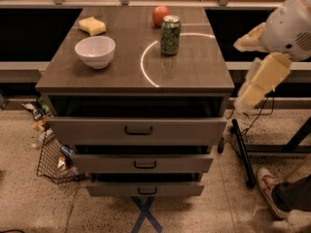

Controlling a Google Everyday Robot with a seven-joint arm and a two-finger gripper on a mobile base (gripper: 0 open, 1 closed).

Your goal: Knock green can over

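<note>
Standing upright on the cabinet top (pixel 194 76), one green can (pixel 170 35) is seen well apart from the gripper (pixel 241 73), off toward the picture's left of it and a little farther back. One red-orange apple (pixel 161 15) is placed just behind the can, farther again from the gripper. One white bowl (pixel 95 51) and one yellow sponge (pixel 92 25) are found beyond the can, farthest from the gripper. Three drawers are counted below the top, each pulled partly out, the uppermost drawer (pixel 138 130) lying lower than the gripper. One wire basket (pixel 54 160) is set on the floor at the far side.

The arm (pixel 290 27) is held off the cabinet's right edge, clear of the top, with the gripper angled down and toward the cabinet. Its two pale fingers (pixel 266 75) are spread apart and nothing is grasped.
</note>
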